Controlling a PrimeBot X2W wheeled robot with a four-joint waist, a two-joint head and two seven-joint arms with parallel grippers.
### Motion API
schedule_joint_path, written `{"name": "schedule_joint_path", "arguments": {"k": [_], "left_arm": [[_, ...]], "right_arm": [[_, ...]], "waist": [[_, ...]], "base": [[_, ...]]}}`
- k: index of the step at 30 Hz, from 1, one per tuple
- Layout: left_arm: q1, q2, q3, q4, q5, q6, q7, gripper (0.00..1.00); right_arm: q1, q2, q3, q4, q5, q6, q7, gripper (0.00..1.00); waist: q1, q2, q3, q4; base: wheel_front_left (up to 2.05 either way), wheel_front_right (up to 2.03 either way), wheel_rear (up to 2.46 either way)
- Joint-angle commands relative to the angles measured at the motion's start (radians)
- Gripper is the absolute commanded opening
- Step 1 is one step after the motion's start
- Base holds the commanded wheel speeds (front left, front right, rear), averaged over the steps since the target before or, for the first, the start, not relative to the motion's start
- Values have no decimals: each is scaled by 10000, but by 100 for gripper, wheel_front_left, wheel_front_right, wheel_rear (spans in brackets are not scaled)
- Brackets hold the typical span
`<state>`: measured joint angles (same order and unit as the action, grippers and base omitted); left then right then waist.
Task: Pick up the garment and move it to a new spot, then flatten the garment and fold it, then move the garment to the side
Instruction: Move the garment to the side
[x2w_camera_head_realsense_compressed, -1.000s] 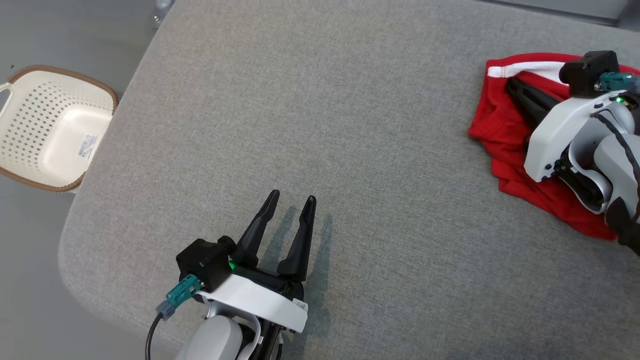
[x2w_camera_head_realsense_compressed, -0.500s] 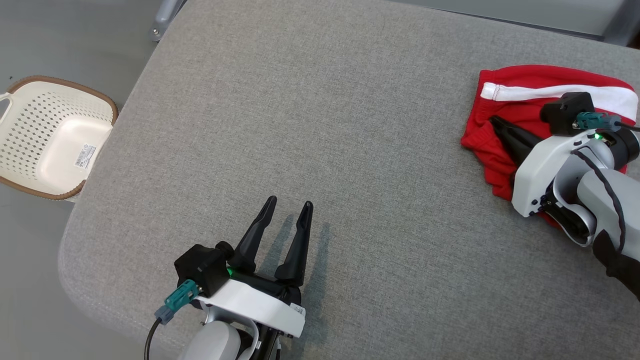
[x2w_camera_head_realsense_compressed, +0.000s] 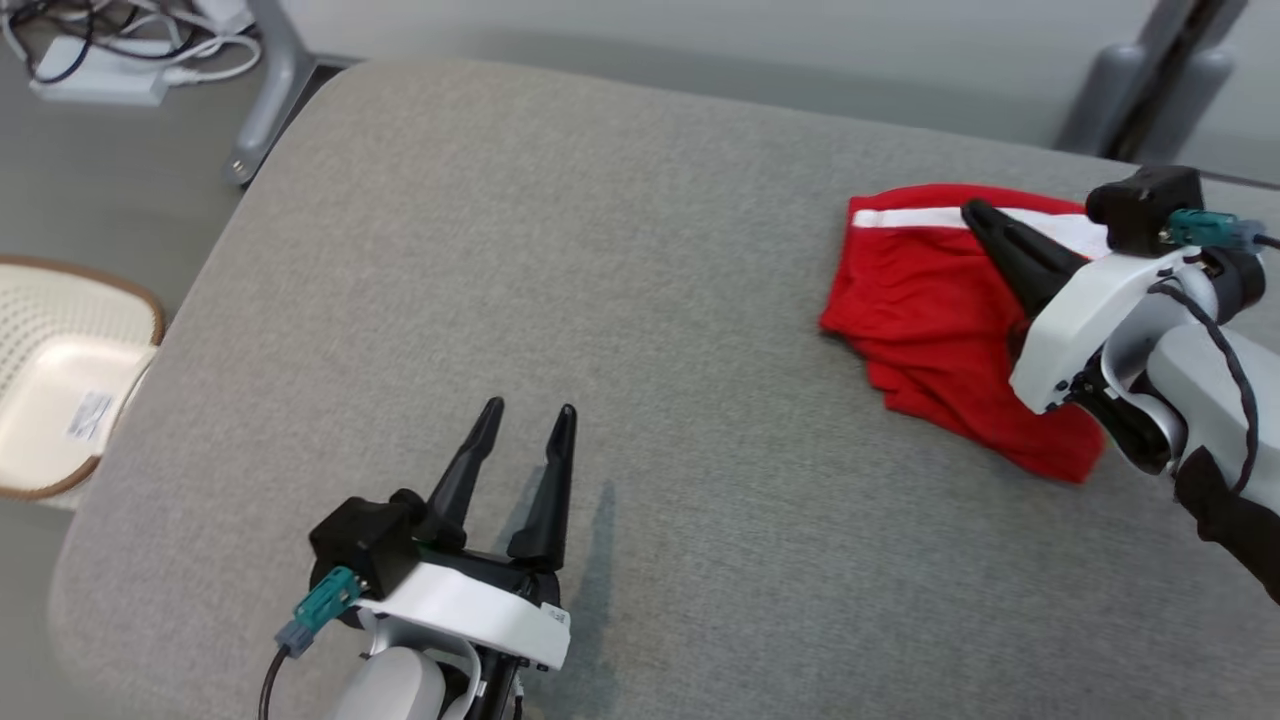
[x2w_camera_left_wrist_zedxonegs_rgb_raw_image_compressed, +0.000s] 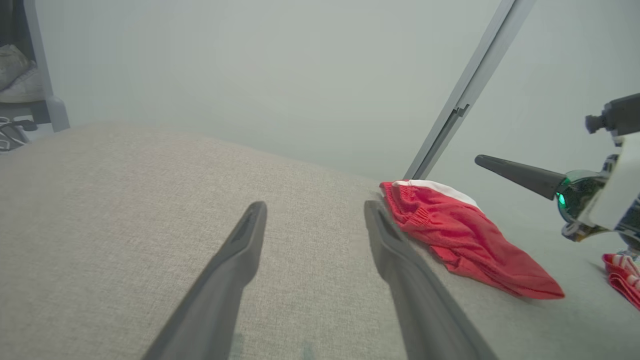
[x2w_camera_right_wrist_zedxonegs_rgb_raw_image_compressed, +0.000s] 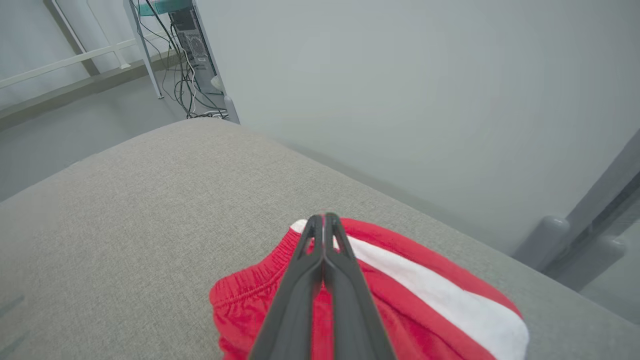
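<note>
A red garment (x2w_camera_head_realsense_compressed: 930, 320) with a white band along one edge is lying crumpled on the far right part of a grey fabric-covered surface (x2w_camera_head_realsense_compressed: 640, 300), near its back edge. I am holding my right gripper (x2w_camera_head_realsense_compressed: 975, 212) over that garment, its two dark fingers pressing tightly together with nothing between them. Seen from my left wrist camera, those fingers are hanging in the air above the cloth, not touching it.

I am holding my left gripper (x2w_camera_head_realsense_compressed: 528, 412) low over the near left part of the surface, well apart from the garment, with its jaws standing open and empty (its shadow is falling on the fabric just beside it).

A cream perforated basket (x2w_camera_head_realsense_compressed: 60, 325) with a brown rim is sitting on the floor off the surface's left edge. Cables (x2w_camera_head_realsense_compressed: 200, 50) are lying on the floor beyond the far left corner.
</note>
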<state>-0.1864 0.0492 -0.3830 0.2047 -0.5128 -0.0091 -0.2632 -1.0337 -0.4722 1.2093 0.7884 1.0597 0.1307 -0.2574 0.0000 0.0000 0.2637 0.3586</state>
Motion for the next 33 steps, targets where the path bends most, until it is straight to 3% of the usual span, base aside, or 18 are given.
{"name": "schedule_joint_path", "arguments": {"k": [1,9,16,19,22,30,31,32,33], "left_arm": [[133,40,122,-22,92,-53,-10,100],[451,43,1137,-75,382,-87,-10,100],[864,35,1732,-111,541,-185,-10,100],[1050,40,1860,-43,664,-278,-10,100],[1243,40,1930,21,734,-338,-8,100],[1776,38,2131,90,948,-568,-10,100],[1828,38,2159,102,952,-593,-10,100],[1879,41,2195,107,964,-606,-10,100],[1940,40,2219,108,979,-630,-10,100]], "right_arm": [[187,-130,-177,-53,-150,1,-94,0],[1896,-355,-4210,-1191,-3490,-1,-83,0],[5040,657,-8396,-2799,-6551,-1,-70,0],[6320,1276,-9707,-3588,-7714,-1,-72,0],[7346,1904,-10649,-4195,-8404,-1,-70,0],[8767,2898,-11673,-4957,-9165,-1,-71,0],[8893,2979,-11766,-5012,-9229,-1,-71,31],[9027,3081,-11867,-5020,-9262,-1,-71,88],[9121,3191,-11931,-5046,-9266,-1,-71,100]], "waist": [[0,0,-570,-584],[0,0,-1568,-1774],[0,0,-1977,-2375],[0,0,-2094,-2542],[0,0,-2218,-2656],[0,0,-2455,-2814],[0,0,-2474,-2820],[0,0,-2488,-2825],[0,0,-2505,-2825]], "base": [[0,0,0],[0,0,0],[0,0,0],[0,0,0],[0,0,0],[0,0,0],[0,0,0],[0,0,0],[0,0,0]]}}
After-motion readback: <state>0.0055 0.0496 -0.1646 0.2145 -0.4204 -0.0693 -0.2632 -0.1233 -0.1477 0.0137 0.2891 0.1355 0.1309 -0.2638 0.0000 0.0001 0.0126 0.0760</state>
